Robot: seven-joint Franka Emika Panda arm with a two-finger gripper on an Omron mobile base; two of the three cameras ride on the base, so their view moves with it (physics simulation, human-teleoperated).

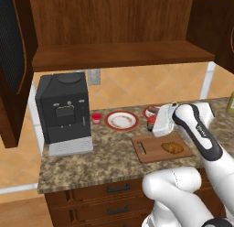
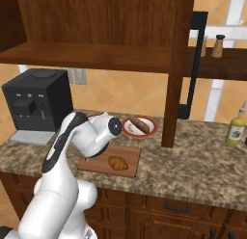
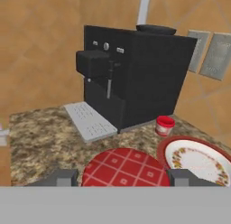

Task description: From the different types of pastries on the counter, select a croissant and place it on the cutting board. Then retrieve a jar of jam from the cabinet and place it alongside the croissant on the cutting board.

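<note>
Step in hand: jar placement. The croissant (image 1: 172, 148) already lies on the cutting board (image 1: 148, 154), toward its 3 o'clock end in the left base view, away from the slot handle. Treat the first half of the task as done.

In the hand view, the gripper (image 3: 122, 177) has its fingertips (image 3: 63, 177) set wide apart with the red checked lid of the jar of jam (image 3: 122, 168) between them. You cannot tell from these pictures whether the pads press the jar or merely flank it; confirm the hold before you move.

In the left base view, the jar (image 1: 151, 123) sits low beside the hand, at 12 o'clock from the board, near two red-rimmed plates (image 1: 121, 120). The coffee machine (image 1: 64, 109) and a small red cup (image 1: 96, 118) stand toward 9 o'clock.

Next move, as judged: bring the jar over the bare part of the board at 9 o'clock of the croissant, lower it upright, and keep clear of the pastry
</note>
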